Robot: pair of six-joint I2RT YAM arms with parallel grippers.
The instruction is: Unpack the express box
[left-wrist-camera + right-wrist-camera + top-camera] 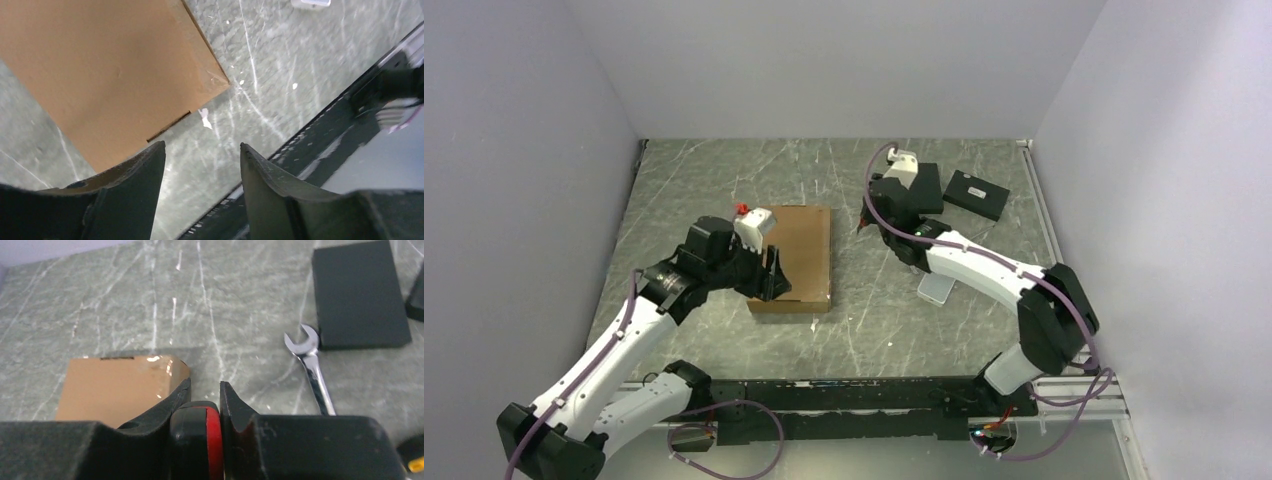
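The express box (796, 258) is a flat brown cardboard mailer lying on the marble table left of centre, its lid down flat. My left gripper (774, 276) hovers over the box's near left corner. In the left wrist view the box (110, 70) fills the upper left, and that gripper (202, 147) stands open with only bare table between its fingers. My right gripper (865, 222) hangs right of the box's far corner. In the right wrist view this gripper (205, 386) is shut on a black and red tool (200, 440), with the box (120, 390) beyond it to the left.
Two black boxes (924, 185) (977, 194) lie at the back right. A steel wrench (312, 370) rests beside the nearer black box (357, 295). A white object (937, 288) sits under the right arm. A black rail (340, 115) runs along the table's near edge.
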